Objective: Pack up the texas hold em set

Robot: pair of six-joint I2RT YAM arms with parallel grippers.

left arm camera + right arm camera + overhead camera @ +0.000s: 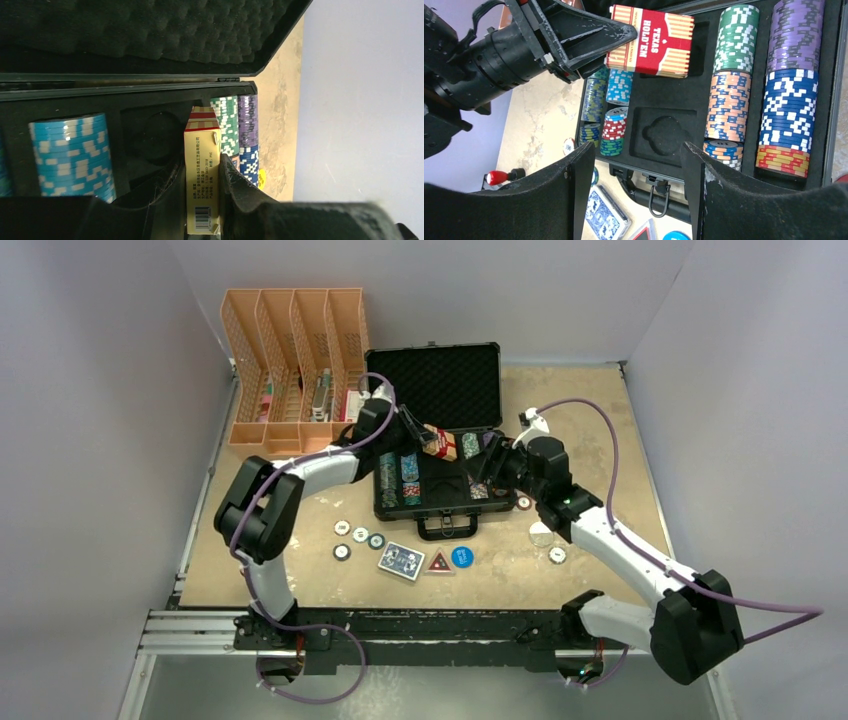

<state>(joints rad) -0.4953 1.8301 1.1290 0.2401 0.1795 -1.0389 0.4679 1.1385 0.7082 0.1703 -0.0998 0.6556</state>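
While over case, red deck between left fingers.

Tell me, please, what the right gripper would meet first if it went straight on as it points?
Probably the empty card recess in the black case, which lies just beyond the open right gripper, though depth is unclear.

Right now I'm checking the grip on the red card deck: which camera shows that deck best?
The right wrist view: the red card deck shows its printed face, pinched in the left claw. The left wrist view gives only its narrow barcode side between the fingers. The top view shows it small, above the open case.
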